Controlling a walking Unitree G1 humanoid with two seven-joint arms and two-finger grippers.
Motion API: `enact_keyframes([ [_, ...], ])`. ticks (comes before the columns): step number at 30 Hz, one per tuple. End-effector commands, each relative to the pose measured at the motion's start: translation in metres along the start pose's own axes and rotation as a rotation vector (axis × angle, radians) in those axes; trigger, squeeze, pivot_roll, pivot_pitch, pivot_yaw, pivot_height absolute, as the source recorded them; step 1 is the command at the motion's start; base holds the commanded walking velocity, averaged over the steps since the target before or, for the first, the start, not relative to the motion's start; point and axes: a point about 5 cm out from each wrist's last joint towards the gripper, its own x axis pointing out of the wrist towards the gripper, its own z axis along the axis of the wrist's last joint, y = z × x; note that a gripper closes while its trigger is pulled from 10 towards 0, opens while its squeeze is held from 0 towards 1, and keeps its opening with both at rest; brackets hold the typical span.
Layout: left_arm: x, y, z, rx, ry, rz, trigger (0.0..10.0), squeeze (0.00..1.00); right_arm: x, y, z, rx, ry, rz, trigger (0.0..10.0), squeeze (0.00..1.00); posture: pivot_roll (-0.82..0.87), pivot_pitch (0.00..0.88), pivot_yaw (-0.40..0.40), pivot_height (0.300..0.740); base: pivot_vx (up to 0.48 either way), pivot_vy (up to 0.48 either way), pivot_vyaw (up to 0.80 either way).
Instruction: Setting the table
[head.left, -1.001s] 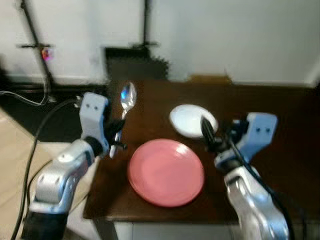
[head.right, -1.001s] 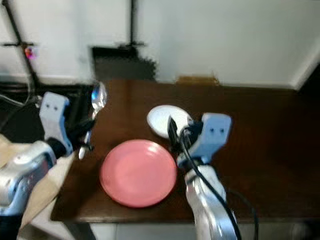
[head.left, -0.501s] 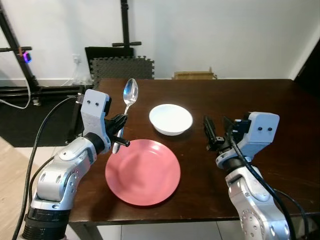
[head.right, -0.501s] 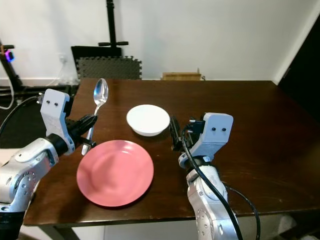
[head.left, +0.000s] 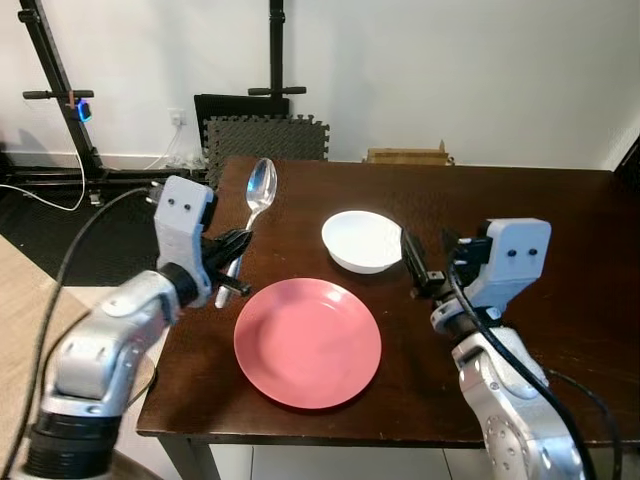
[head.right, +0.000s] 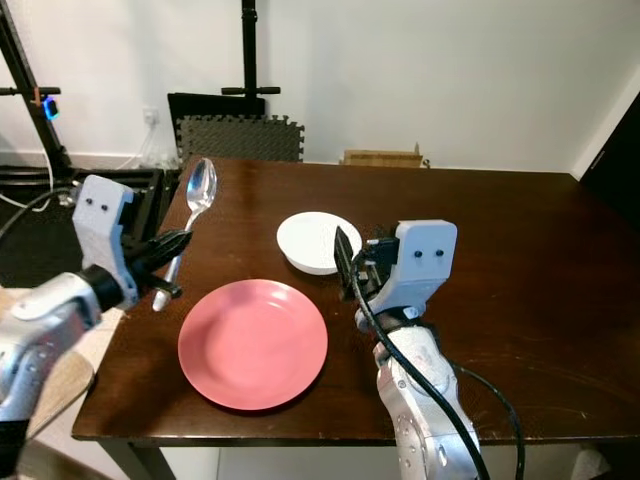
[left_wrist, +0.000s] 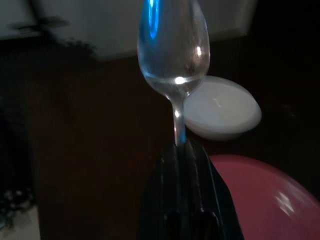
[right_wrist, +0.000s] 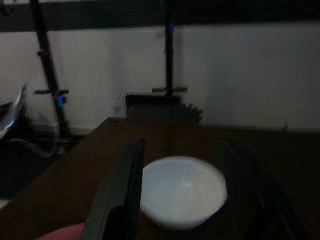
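A dark wooden table (head.left: 520, 200) stands before a white wall, with black stands and a foam mat (head.left: 266, 135) on the floor behind it. In the left eye view the left gripper (head.left: 232, 252) is closed on the handle of a silver spoon (head.left: 256, 196), bowl end up, above the table's left edge. Just past its fingers lies a pink plate (head.left: 307, 342), and beyond that a white bowl (head.left: 364, 240).

The right eye view shows the right gripper (head.right: 343, 264) raised beside the bowl, one black finger edge-on.

The left wrist view brings the spoon close: its shiny bowl stands straight out from the shut fingertips (left_wrist: 186, 165), glinting blue, with the white bowl and plate rim behind.

The right wrist view alone shows the right fingers (right_wrist: 125, 185) spread wide and holding nothing, the bowl framed between them.
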Motion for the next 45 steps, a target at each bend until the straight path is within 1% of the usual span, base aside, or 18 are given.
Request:
enact_keyframes([
  [1,-0.002,0.005,0.001,0.002,0.033,-0.063,10.0,0.00,0.001,-0.001,0.011,-0.033,-0.048,0.010,10.0,0.00,0.07,0.091,0.024,0.740,0.000,0.000,0.00],
  [2,-0.006,0.014,0.005,0.019,0.043,-0.069,10.0,0.00,0.003,-0.003,0.019,-0.051,-0.073,0.015,10.0,0.00,0.07,0.097,0.026,0.740,0.000,0.000,0.00],
  [4,-0.008,0.040,0.010,0.017,0.064,-0.016,10.0,0.00,0.007,-0.006,0.034,-0.061,-0.123,0.016,10.0,0.00,0.08,0.107,0.028,0.740,0.000,0.000,0.00],
  [5,-0.008,0.040,0.010,0.017,0.064,-0.016,10.0,0.00,0.007,-0.006,0.034,-0.061,-0.123,0.016,10.0,0.00,0.08,0.107,0.028,0.740,0.000,0.000,0.00],
  [6,-0.008,0.049,0.011,0.009,0.078,0.009,10.0,0.00,0.008,-0.007,0.039,-0.059,-0.139,0.016,10.0,0.00,0.08,0.107,0.028,0.740,0.000,0.000,0.00],
  [7,-0.006,0.055,0.009,0.034,0.108,0.009,10.0,0.00,0.010,-0.007,0.043,-0.055,-0.153,0.016,10.0,0.00,0.08,0.119,0.029,0.740,0.000,0.000,0.00],
  [9,-0.003,0.058,0.006,0.072,0.145,-0.005,10.0,0.00,0.011,-0.006,0.046,-0.049,-0.163,0.017,10.0,0.00,0.09,0.122,0.030,0.740,0.000,0.000,0.00],
  [11,0.011,0.064,0.002,0.072,0.174,0.028,10.0,0.00,0.013,-0.003,0.046,-0.036,-0.163,0.024,10.0,0.00,0.09,0.146,0.037,0.740,0.000,0.000,0.00],
  [12,0.011,0.064,0.002,0.072,0.174,0.028,10.0,0.00,0.013,-0.003,0.046,-0.036,-0.163,0.024,10.0,0.00,0.09,0.146,0.037,0.740,0.000,0.000,0.00],
  [14,0.026,0.064,0.001,0.090,0.185,0.024,10.0,0.00,0.014,0.001,0.045,-0.012,-0.156,0.026,10.0,0.00,0.08,0.172,0.039,0.740,0.000,0.000,0.00],
  [16,0.034,0.064,-0.001,0.097,0.196,0.013,10.0,0.00,0.014,0.004,0.045,-0.001,-0.154,0.029,10.0,0.00,0.07,0.186,0.046,0.740,0.000,0.000,0.00],
  [20,0.043,0.064,-0.003,0.116,0.218,-0.004,10.0,0.00,0.014,0.006,0.048,0.007,-0.153,0.030,10.0,0.00,0.05,0.205,0.056,0.740,0.000,0.000,0.00],
  [24,0.053,0.066,0.005,0.161,0.210,0.025,10.0,0.00,0.009,0.003,0.049,0.007,-0.140,0.005,10.0,0.00,0.03,0.221,0.069,0.740,0.000,0.000,0.00],
  [27,0.055,0.071,0.015,0.165,0.178,0.051,10.0,0.00,0.005,0.000,0.048,0.006,-0.131,-0.017,10.0,0.00,0.02,0.220,0.071,0.740,0.000,0.000,0.00],
  [29,0.055,0.071,0.016,0.164,0.172,0.055,10.0,0.00,0.005,-0.001,0.048,0.005,-0.130,-0.020,10.0,0.00,0.02,0.220,0.071,0.740,0.000,0.000,0.00],
  [32,0.052,0.077,0.022,0.163,0.148,0.078,10.0,0.00,0.004,-0.003,0.046,0.003,-0.123,-0.035,10.0,0.00,0.01,0.212,0.073,0.740,0.000,0.000,0.00],
  [36,0.049,0.079,0.020,0.174,0.154,0.070,10.0,0.00,0.004,-0.003,0.044,0.010,-0.114,-0.038,10.0,0.00,0.02,0.199,0.066,0.740,0.000,0.000,0.00],
  [45,0.046,0.084,0.018,0.162,0.136,0.084,10.0,0.00,0.006,0.000,0.043,0.017,-0.106,-0.027,10.0,0.00,0.02,0.188,0.059,0.740,0.000,0.000,0.00],
])
